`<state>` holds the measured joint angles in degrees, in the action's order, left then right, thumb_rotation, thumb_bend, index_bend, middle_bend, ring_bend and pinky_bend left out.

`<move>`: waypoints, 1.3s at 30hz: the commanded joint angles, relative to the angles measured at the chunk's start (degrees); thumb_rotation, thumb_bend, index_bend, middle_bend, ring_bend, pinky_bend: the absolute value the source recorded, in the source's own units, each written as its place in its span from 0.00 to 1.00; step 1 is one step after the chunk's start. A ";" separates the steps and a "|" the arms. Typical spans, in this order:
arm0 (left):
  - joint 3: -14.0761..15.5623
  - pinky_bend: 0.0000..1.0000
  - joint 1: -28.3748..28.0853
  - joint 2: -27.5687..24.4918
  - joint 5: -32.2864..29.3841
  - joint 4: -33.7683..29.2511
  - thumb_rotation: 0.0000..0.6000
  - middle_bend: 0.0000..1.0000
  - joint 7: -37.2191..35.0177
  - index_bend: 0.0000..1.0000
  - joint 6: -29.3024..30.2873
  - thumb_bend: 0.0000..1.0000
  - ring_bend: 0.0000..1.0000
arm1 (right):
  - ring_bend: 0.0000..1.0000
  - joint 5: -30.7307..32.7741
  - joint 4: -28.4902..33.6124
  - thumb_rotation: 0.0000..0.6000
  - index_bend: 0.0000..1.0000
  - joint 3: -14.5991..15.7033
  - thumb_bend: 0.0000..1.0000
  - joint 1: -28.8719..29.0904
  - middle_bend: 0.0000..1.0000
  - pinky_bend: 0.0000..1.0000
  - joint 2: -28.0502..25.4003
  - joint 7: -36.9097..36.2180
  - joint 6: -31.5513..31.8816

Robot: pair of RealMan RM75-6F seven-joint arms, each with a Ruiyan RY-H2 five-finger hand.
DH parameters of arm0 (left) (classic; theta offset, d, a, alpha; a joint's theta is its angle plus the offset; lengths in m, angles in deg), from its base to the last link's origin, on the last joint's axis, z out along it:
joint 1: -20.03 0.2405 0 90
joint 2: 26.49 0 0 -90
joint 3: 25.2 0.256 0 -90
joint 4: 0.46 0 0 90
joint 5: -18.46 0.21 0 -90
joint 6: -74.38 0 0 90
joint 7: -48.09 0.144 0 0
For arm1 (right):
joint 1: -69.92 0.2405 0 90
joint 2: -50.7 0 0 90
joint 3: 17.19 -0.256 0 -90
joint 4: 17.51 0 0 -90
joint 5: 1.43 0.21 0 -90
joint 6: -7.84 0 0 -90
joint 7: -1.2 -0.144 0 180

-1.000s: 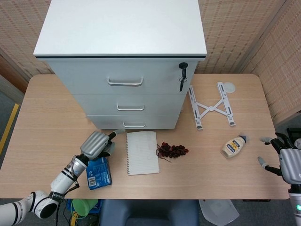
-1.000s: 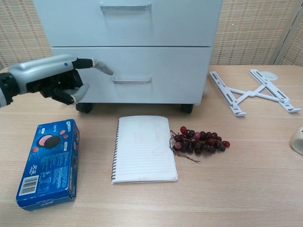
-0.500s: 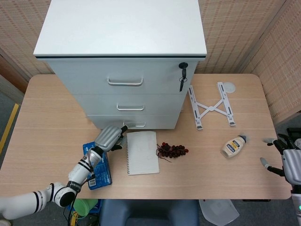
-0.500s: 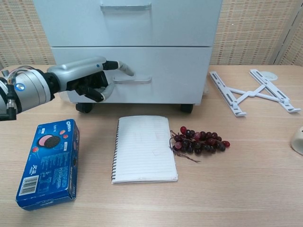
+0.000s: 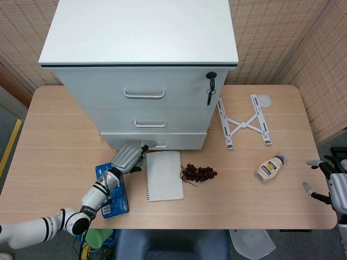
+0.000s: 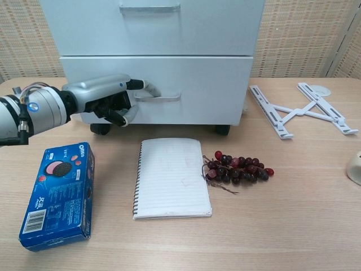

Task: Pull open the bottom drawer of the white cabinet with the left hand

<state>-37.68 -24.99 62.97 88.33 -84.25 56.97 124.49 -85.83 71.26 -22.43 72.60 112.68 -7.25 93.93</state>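
Observation:
The white cabinet (image 5: 141, 38) stands at the back of the table. Its bottom drawer (image 6: 214, 84) sticks out slightly from the drawer above it. In the chest view my left hand (image 6: 104, 97) is at the drawer front, left of the metal handle (image 6: 164, 97). One finger is stretched out and hooks over the handle's left end, while the others are curled in. The head view shows the same left hand (image 5: 128, 157) just below the handle (image 5: 157, 144). My right hand (image 5: 335, 187) hovers at the table's right edge with fingers spread, holding nothing.
A spiral notebook (image 6: 170, 176) and a bunch of grapes (image 6: 238, 166) lie in front of the cabinet. A blue Oreo box (image 6: 57, 195) lies under my left forearm. A folding stand (image 5: 244, 123) and a mayonnaise bottle (image 5: 269, 168) are on the right. A key (image 5: 210, 86) hangs from the lock.
My left hand has moved right along the drawer front, from left of the cabinet to the handle, and its outstretched finger now curls over the handle's left end. The drawer has just started to slide open.

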 commanded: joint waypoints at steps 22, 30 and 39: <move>5.08 1.00 3.20 -5.67 0.62 -11.66 1.00 0.94 4.95 0.21 4.40 0.67 0.98 | 0.33 -0.37 0.46 1.00 0.31 0.22 0.20 -0.05 0.39 0.44 -0.28 0.47 0.07; 6.27 1.00 3.86 -6.86 0.89 -14.31 1.00 0.94 6.48 0.21 5.26 0.67 0.98 | 0.33 -0.54 0.60 1.00 0.31 0.26 0.20 -0.38 0.39 0.44 -0.46 0.48 0.69; 7.30 1.00 4.96 -7.20 1.57 -16.53 1.00 0.94 7.81 0.21 7.14 0.67 0.98 | 0.33 -0.88 0.73 1.00 0.31 0.38 0.20 -0.61 0.39 0.44 -0.44 0.47 1.19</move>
<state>-30.48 -20.15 55.75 89.88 -100.65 64.63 131.51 -86.71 71.98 -22.05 71.99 112.24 -6.79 95.12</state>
